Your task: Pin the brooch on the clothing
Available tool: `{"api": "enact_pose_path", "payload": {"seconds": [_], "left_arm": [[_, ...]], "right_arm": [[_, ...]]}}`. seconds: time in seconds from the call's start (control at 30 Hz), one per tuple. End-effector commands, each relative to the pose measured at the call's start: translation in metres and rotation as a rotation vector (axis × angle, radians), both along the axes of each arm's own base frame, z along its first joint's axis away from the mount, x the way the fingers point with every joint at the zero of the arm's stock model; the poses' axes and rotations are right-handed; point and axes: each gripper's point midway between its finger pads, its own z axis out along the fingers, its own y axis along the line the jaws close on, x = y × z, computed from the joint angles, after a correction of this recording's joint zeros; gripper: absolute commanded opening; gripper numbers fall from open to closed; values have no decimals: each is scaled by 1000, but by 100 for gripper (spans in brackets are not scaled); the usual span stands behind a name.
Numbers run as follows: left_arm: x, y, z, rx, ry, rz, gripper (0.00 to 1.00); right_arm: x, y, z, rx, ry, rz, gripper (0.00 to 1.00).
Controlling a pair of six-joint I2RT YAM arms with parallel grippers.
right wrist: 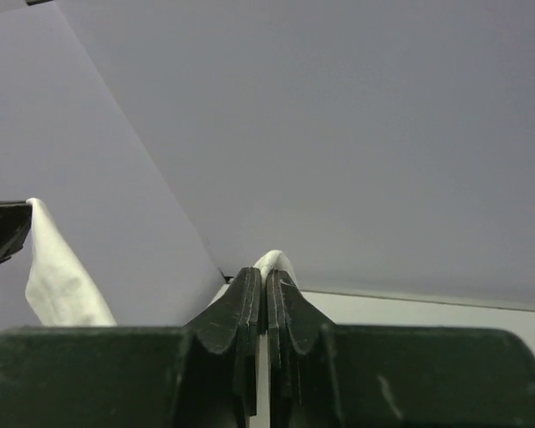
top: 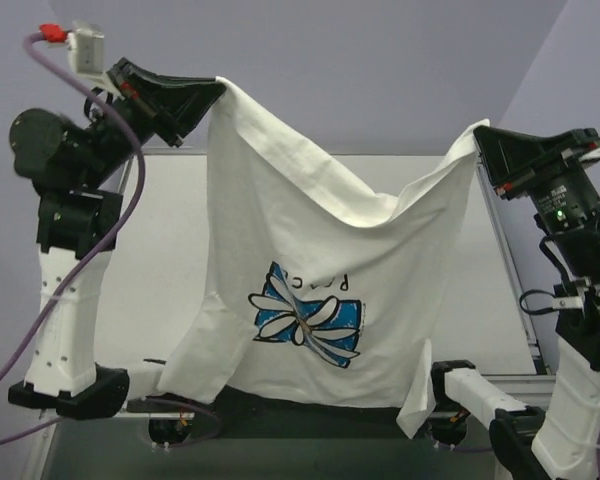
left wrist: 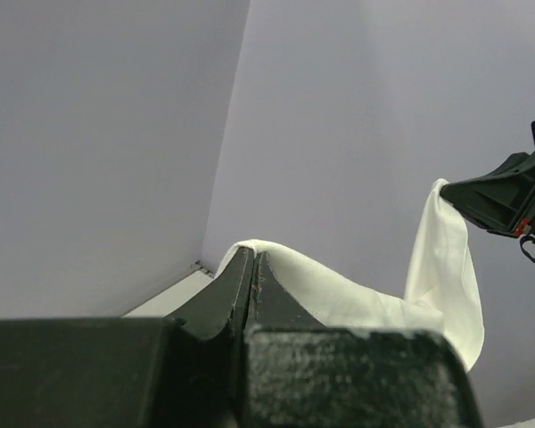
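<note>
The white T-shirt [top: 310, 230] hangs in the air, stretched between both grippers, its hem held up at the top. Its blue-and-white flower print [top: 308, 315] faces the top camera, upside down. My left gripper [top: 218, 88] is shut on the shirt's upper left edge; the cloth [left wrist: 339, 290] bulges over the closed tips [left wrist: 252, 254]. My right gripper [top: 480, 135] is shut on the upper right edge; a fold of cloth [right wrist: 276, 260] pokes out between its tips [right wrist: 267, 272]. A tiny brownish spot sits at the print's centre; I cannot tell whether it is the brooch.
The white table [top: 170, 230] lies behind and under the shirt, with lilac walls around it. The left arm's base [top: 70, 385] and the right arm's base [top: 580, 420] stand at the near corners. Black mounts [top: 460, 385] sit along the near edge.
</note>
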Motion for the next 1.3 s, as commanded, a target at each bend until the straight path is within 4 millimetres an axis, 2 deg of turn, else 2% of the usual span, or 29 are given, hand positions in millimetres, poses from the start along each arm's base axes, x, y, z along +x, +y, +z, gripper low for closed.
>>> {"api": "enact_pose_path", "payload": {"seconds": [0.0, 0.1, 0.13, 0.17, 0.2, 0.23, 0.27, 0.33, 0.43, 0.5, 0.53, 0.57, 0.6, 0.67, 0.7, 0.73, 0.77, 0.8, 0.83, 0.87, 0.9, 0.93, 0.97, 1.0, 1.03, 1.1, 1.13, 1.23, 1.27], "left_arm": [[60, -7, -6, -7, 39, 15, 0], [99, -8, -4, -32, 23, -15, 0], [99, -9, 7, -78, 33, -70, 0], [124, -14, -3, -73, 46, -107, 0], [131, -14, 1, -76, 44, -120, 0], [141, -11, 3, -75, 46, -110, 0], [149, -10, 12, -72, 30, -101, 0], [158, -7, 17, -65, 7, -75, 0], [172, 3, 15, -66, 9, -35, 0], [186, 4, -5, -49, 63, -10, 0], [192, 5, -15, -33, 71, 11, 0], [180, 8, -8, -37, 40, 29, 0], [204, 7, -50, -25, 145, 44, 0], [196, 14, -63, -19, 136, 97, 0], [212, 16, -113, -5, 238, 121, 0], [210, 18, -128, -2, 238, 142, 0], [200, 25, -129, -16, 230, 184, 0], [200, 28, -144, -17, 252, 208, 0], [205, 29, -187, -11, 334, 220, 0], [196, 31, -191, -12, 328, 224, 0], [195, 31, -209, -6, 363, 229, 0], [194, 32, -242, 19, 434, 238, 0], [186, 32, -252, 35, 453, 235, 0], [181, 32, -265, 48, 481, 234, 0], [174, 31, -301, 63, 554, 228, 0], [155, 32, -314, 65, 569, 227, 0], [149, 30, -328, 72, 589, 237, 0], [123, 29, -363, 94, 654, 242, 0], [110, 28, -376, 102, 674, 238, 0]], "right_arm": [[83, -19, 3, -30, 39, -116, 0], [139, -41, 6, 58, 80, -117, 0], [150, -51, 18, 115, 53, -107, 0], [180, -60, 12, 148, 87, -94, 0], [188, -62, 16, 166, 84, -67, 0], [178, -62, 48, 198, 15, -41, 0], [204, -77, 42, 218, 35, -54, 0], [198, -77, 72, 216, -56, -20, 0], [224, -88, 59, 253, -32, -8, 0], [232, -86, 42, 242, 6, -1, 0], [237, -85, 30, 234, 36, -2, 0], [245, -85, 6, 229, 99, -14, 0], [248, -82, -8, 181, 119, -28, 0], [255, -86, -66, 143, 263, -103, 0], [257, -82, -95, 79, 316, -124, 0], [255, -82, -121, 62, 377, -142, 0], [242, -85, -128, 47, 382, -192, 0], [244, -86, -191, 34, 513, -208, 0], [238, -79, -211, -20, 536, -215, 0], [227, -81, -226, -49, 558, -259, 0], [219, -81, -268, -74, 649, -279, 0], [211, -70, -287, -138, 677, -266, 0], [200, -68, -296, -171, 690, -276, 0], [185, -76, -338, -216, 792, -336, 0], [176, -72, -352, -243, 822, -337, 0], [156, -76, -370, -221, 854, -368, 0], [144, -74, -394, -220, 899, -360, 0], [118, -72, -410, -179, 931, -364, 0], [109, -72, -403, -155, 908, -375, 0]]}}
